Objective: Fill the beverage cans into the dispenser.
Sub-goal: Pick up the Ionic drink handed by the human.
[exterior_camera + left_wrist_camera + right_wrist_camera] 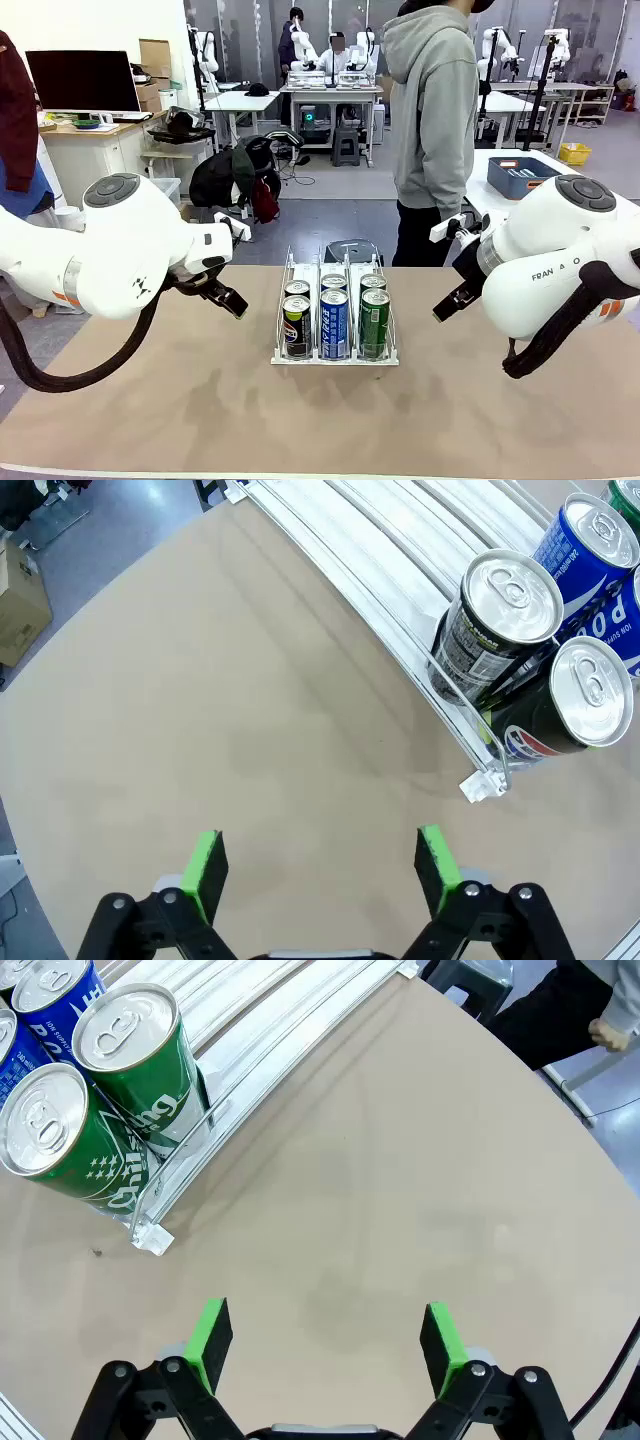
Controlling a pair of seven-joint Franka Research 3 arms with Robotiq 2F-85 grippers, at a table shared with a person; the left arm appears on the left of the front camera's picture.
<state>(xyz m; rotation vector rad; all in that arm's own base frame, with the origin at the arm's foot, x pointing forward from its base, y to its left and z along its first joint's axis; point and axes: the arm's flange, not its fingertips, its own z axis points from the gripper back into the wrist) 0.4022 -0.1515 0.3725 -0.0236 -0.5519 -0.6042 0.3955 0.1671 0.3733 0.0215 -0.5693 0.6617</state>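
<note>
On my left, the left gripper (224, 296) hangs above the table (170, 410), just beside the dispenser (335, 358) and apart from it. From its wrist camera I see its jaws spread wide, green pads (206, 866) with nothing between them and bare tabletop below. The dispenser stands mid-table with its low lip facing me. All six beverage cans I can count sit upright in it, two per lane, one behind the other, crowded toward the front. The left lane has a black can (296, 328) at the lip with another dark one behind, the middle lane a blue can (334, 325) backed by a second blue one, and the right lane a green can (374, 323) with a second green one behind it. The rear parts of the lanes are bare rails. Behind the far edge stands a person in a grey hoodie (435, 100). On my right, the right gripper (452, 298) hangs near the dispenser's right side without touching it, jaws likewise wide open and holding nothing
</note>
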